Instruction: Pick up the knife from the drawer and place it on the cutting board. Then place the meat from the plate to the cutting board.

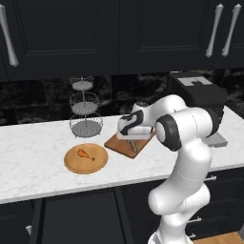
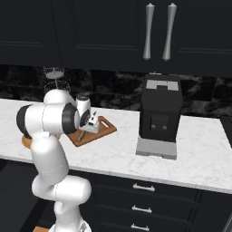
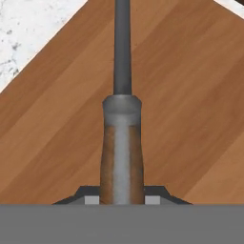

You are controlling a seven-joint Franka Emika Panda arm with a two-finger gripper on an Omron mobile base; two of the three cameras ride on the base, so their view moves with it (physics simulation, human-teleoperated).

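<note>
My gripper [image 3: 122, 199] is shut on the brown wooden handle of the knife [image 3: 122, 157], whose grey blade points away from the hand. The knife lies low over the wooden cutting board [image 3: 190, 95]; I cannot tell whether it touches. From the left base view, the gripper [image 1: 131, 138] hangs over the board [image 1: 121, 147] at mid-counter, and the blade [image 1: 134, 147] slants toward the front edge. Left of the board sits the round wooden plate [image 1: 74, 164] with the small drumstick of meat [image 1: 86, 154] on it. Drawers are in view.
A black coffee machine [image 1: 198, 102] stands to the right of the board on the white marble counter [image 1: 38, 143]. A three-tier wire basket [image 1: 85, 114] stands behind the plate. Dark drawer fronts [image 2: 145, 199] run below the counter.
</note>
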